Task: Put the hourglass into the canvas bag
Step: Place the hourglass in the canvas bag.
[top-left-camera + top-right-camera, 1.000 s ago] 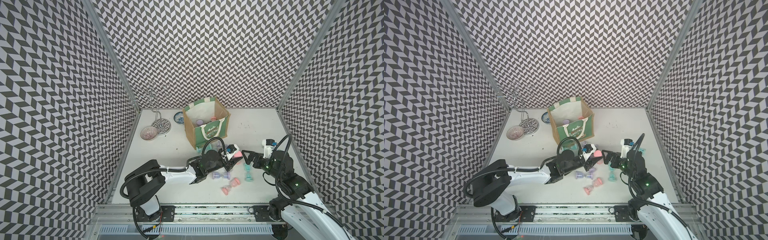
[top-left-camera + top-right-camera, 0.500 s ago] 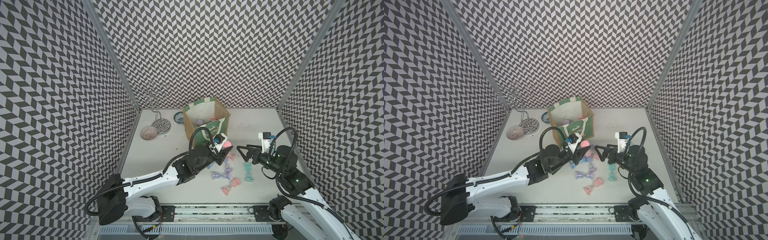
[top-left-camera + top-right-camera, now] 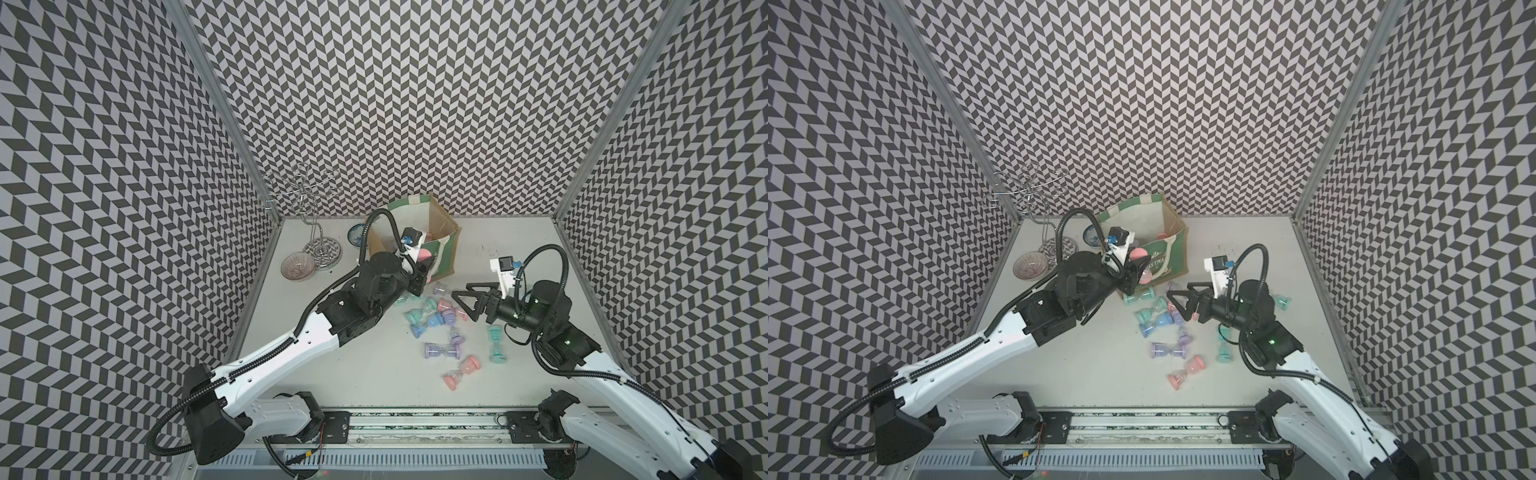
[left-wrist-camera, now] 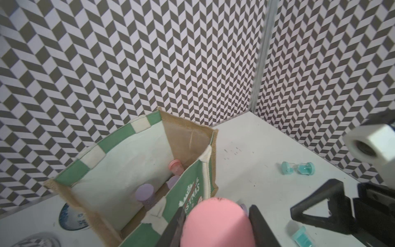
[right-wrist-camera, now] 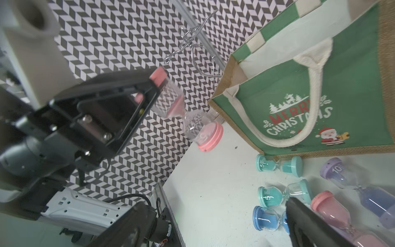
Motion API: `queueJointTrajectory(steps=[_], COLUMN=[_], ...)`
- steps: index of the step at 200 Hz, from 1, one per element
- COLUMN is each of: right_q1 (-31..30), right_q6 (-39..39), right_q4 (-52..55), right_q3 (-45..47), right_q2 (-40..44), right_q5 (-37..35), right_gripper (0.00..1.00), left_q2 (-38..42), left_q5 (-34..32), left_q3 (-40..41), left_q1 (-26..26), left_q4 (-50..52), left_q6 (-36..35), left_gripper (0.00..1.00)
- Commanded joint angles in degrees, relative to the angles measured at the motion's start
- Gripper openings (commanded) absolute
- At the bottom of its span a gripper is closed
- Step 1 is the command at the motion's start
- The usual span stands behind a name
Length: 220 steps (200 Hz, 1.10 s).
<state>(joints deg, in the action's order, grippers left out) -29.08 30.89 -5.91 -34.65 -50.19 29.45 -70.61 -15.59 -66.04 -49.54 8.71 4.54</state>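
Observation:
My left gripper is shut on a pink hourglass and holds it in the air just in front of the canvas bag, near its rim. In the left wrist view the hourglass's pink cap fills the gap between the jaws, with the open canvas bag beyond it. Inside lie a purple hourglass and a pink one. My right gripper stands open and empty over the loose hourglasses, right of the bag. The right wrist view shows the held hourglass beside the bag's green front.
Several loose hourglasses in teal, blue, purple and pink lie on the table in front of the bag. One teal hourglass lies behind the right arm. A wire stand, a glass bowl and a small blue plate sit at the back left.
My left arm has stretched out and carried the pink hourglass up from the pile to the bag's front. The right gripper has risen and shifted slightly back, still open.

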Motion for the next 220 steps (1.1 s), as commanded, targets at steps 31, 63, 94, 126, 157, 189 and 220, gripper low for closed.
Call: queueJointTrajectory(steps=[31, 63, 94, 126, 157, 189, 220], right_q1=[-4.35, -4.78, -4.76, -4.67, -4.68, -4.67, -4.72], right_q6=[-7.54, -11.51, -14.93, -15.55, -15.69, -16.23, -16.05], right_q4=[-12.51, -15.97, -17.2, -19.06, -20.36, -19.0, -19.84], right_q3=[-2.45, -3.18, -5.11, -6.17, -6.01, -6.33, -5.85], right_q2=[-7.07, -9.92, -12.81, -15.07, -16.62, -17.13, -17.66], right_q5=[-0.17, -3.66, -5.74, -7.52, -7.77, -9.32, -9.42], right_gripper=[0.99, 0.99, 0.99, 0.99, 0.99, 0.99, 0.99], left_q2=[-5.66, -11.15, -17.18, -23.6, -28.98, -35.18, -40.04], left_q5=[0.73, 1.21, 1.06, 3.17, 5.9, 6.92, 6.59], left_q3=[-9.61, -16.27, -24.49, -31.9, -35.12, -38.62, -40.86], left_q1=[6.82, 9.56, 11.48, 15.12, 18.26, 20.2, 20.77], left_q4=[5.53, 6.12, 7.72, 10.34, 11.56, 14.94, 16.77], left_q6=[-0.29, -0.59, -1.65, -1.13, -0.49, -0.11, -0.76], left_gripper=[0.28, 0.28, 0.27, 0.27, 0.27, 0.26, 0.26])
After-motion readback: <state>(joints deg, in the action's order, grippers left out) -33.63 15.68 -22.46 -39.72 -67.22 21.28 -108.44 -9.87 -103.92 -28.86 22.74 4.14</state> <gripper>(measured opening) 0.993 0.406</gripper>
